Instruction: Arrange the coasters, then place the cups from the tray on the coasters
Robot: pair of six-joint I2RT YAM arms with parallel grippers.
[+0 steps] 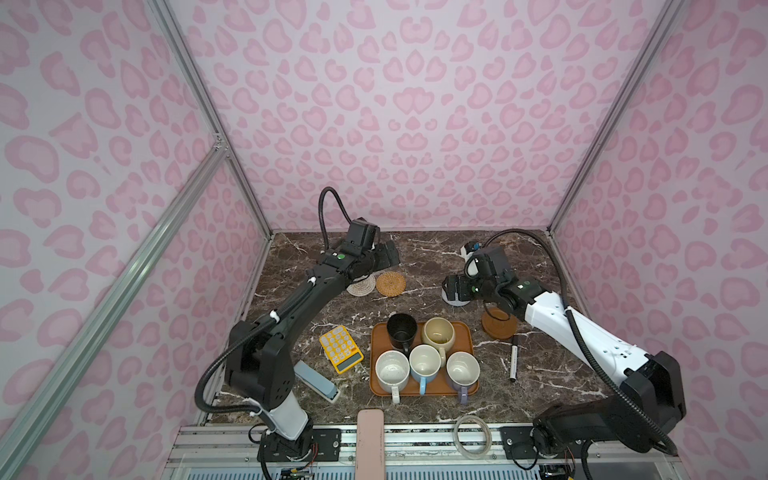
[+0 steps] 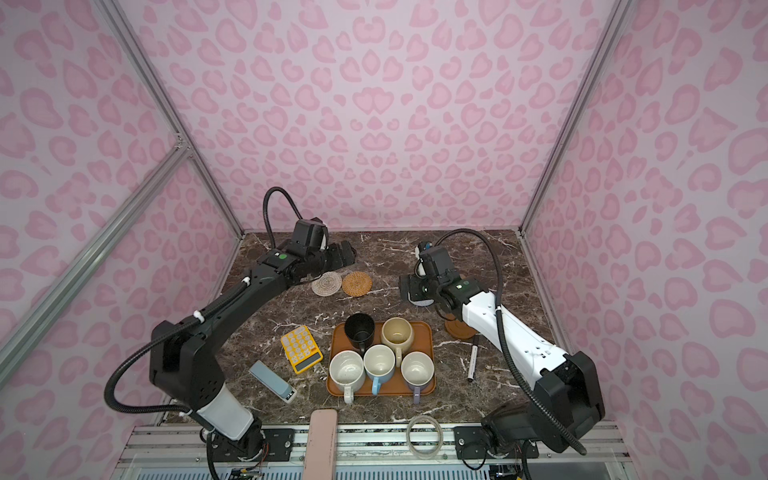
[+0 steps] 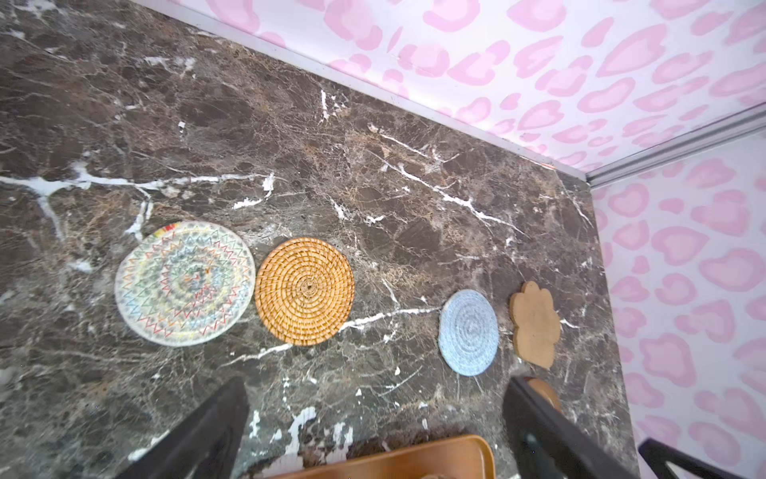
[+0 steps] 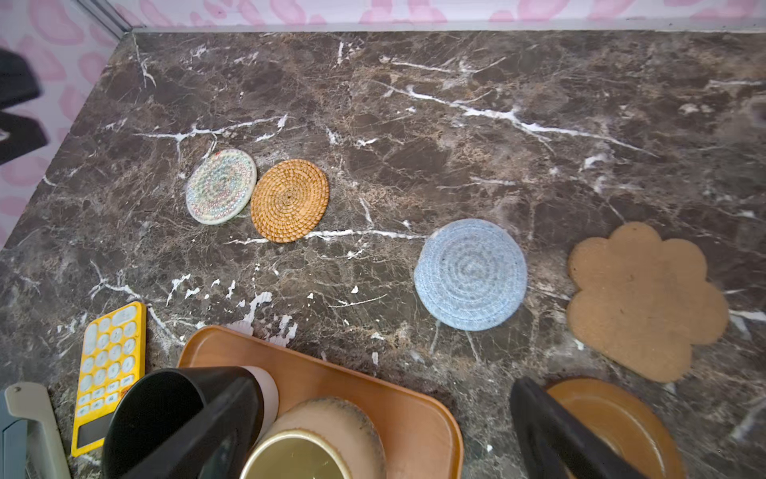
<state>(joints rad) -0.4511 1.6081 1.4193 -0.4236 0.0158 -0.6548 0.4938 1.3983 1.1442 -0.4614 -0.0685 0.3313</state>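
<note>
The whitish woven coaster [image 1: 360, 286] and the tan rattan coaster [image 1: 390, 283] lie side by side at the back left. My left gripper [image 1: 388, 254] hovers open and empty above and just in front of them. In the left wrist view they [image 3: 185, 283] [image 3: 304, 291] lie beyond its fingers. My right gripper [image 1: 451, 289] is open above the light-blue coaster [image 4: 470, 274]. The brown flower coaster [image 4: 642, 298] lies beside it, and the dark-brown dish coaster [image 1: 496, 326] is nearer. The tray [image 1: 465, 329] holds the black [image 1: 401, 328], cream-yellow [image 1: 439, 332], white [image 1: 392, 371], blue [image 1: 424, 363] and lavender [image 1: 462, 370] cups.
A yellow calculator [image 1: 340, 349] and a grey-blue stapler [image 1: 316, 380] lie left of the tray. A marker pen [image 1: 514, 357] lies to its right. A clear ring [image 1: 472, 436] and a pink bar [image 1: 370, 440] sit at the front edge.
</note>
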